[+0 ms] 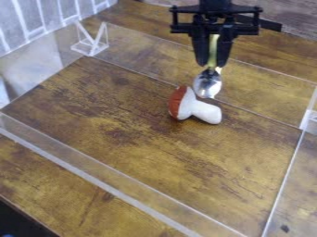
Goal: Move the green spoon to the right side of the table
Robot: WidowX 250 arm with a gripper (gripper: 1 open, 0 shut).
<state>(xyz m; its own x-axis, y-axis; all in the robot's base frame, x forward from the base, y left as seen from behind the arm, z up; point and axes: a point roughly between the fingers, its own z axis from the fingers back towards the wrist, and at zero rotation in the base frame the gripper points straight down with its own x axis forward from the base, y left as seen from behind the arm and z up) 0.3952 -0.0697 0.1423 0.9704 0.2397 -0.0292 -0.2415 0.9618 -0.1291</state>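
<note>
The green spoon [212, 67] hangs upright in the air, yellow-green handle up and shiny silver bowl down, just above and right of the toy mushroom. My gripper [213, 42] points straight down and is shut on the spoon's handle, its black fingers [198, 39] either side of it. The spoon's bowl is clear of the table [111, 111], a dark brown plank top, and hovers over its right half.
A toy mushroom [195, 105] with a red-brown cap and white stem lies on its side right of centre. Clear acrylic walls [148, 208] edge the tabletop. A clear stand [87, 39] sits at the back left.
</note>
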